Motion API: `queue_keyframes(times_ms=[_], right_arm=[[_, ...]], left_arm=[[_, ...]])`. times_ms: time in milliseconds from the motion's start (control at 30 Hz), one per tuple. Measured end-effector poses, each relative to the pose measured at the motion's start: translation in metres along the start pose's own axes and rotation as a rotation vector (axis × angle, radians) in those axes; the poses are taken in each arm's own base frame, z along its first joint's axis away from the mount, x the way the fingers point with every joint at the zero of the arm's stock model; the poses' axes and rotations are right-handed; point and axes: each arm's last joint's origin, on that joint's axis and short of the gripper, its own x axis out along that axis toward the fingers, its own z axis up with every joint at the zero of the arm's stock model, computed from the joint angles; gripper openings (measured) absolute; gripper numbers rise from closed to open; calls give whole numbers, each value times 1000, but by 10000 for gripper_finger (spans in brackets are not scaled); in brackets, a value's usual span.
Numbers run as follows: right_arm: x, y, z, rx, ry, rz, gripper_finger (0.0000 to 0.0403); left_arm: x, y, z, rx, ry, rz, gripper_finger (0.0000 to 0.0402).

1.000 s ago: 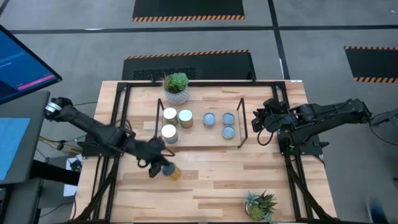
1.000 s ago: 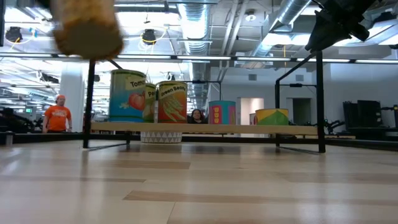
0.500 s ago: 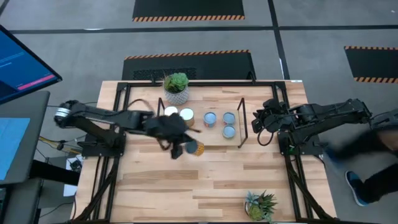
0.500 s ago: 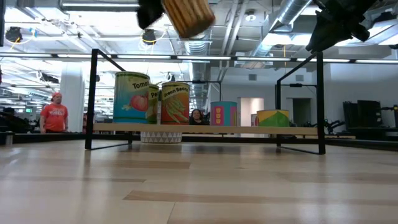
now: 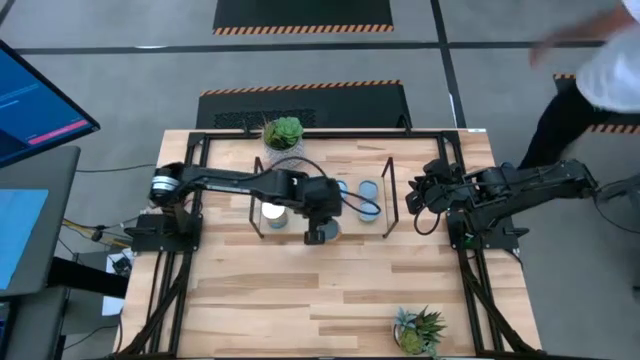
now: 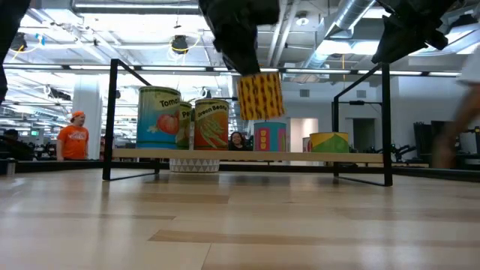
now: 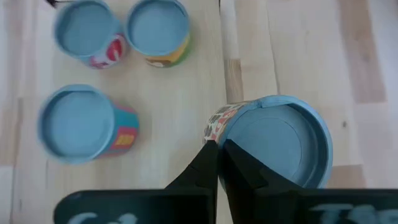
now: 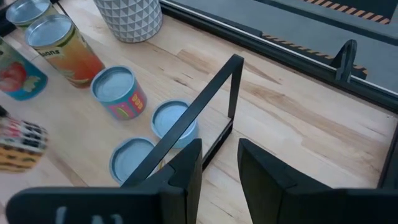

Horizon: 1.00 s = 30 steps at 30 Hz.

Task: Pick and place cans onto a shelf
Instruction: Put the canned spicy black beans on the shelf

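Observation:
My left gripper (image 5: 318, 232) is shut on a can with a pale blue top (image 7: 273, 146) and a yellow and red label (image 6: 260, 96), over the middle of the shelf. The shelf (image 5: 352, 226) is a light-wood board with black wire frames at both ends. Several cans stand on it: tall ones at its left end (image 6: 157, 116), short ones at its right (image 6: 328, 141). My right gripper (image 5: 412, 200) is open and empty, just beyond the shelf's right frame (image 8: 205, 102). My left gripper holds the can by the rim of its top (image 7: 214, 134), on one side of the can. Its two fingers (image 7: 239, 171) stand almost together there and point down from above. The can hangs below the fingers, nearly upright, clear of the shelf board (image 6: 315, 156).
A white patterned pot with a green succulent (image 5: 284, 140) stands at the table's far edge behind the shelf. A spiky green plant (image 5: 418, 330) stands at the near right. A person (image 5: 590, 70) passes on the floor beyond the table's far right corner.
My left gripper has carried the can from the table's near left toward the right and far side, to over the middle of the shelf. The can has turned from hanging tilted to hanging nearly upright and has stayed at about the same height. A person has walked past on the right.

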Motion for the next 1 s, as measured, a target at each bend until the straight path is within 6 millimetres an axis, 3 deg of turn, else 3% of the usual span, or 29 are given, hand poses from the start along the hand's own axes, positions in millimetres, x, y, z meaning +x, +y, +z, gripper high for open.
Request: queue_keyframes(times_ms=[167,533,767,1000], right_arm=[[0,0,0,0,0,0,127],[0,0,0,2,-2,1,127],[0,0,0,-1,-6,-5,127],[0,-1,0,-5,-3,-9,127]], left_arm=[[18,1,4,46,32,19,0],[27,26,0,18,55,105,0],[45,28,0,31,53,76,0],[45,32,3,25,21,88,0]])
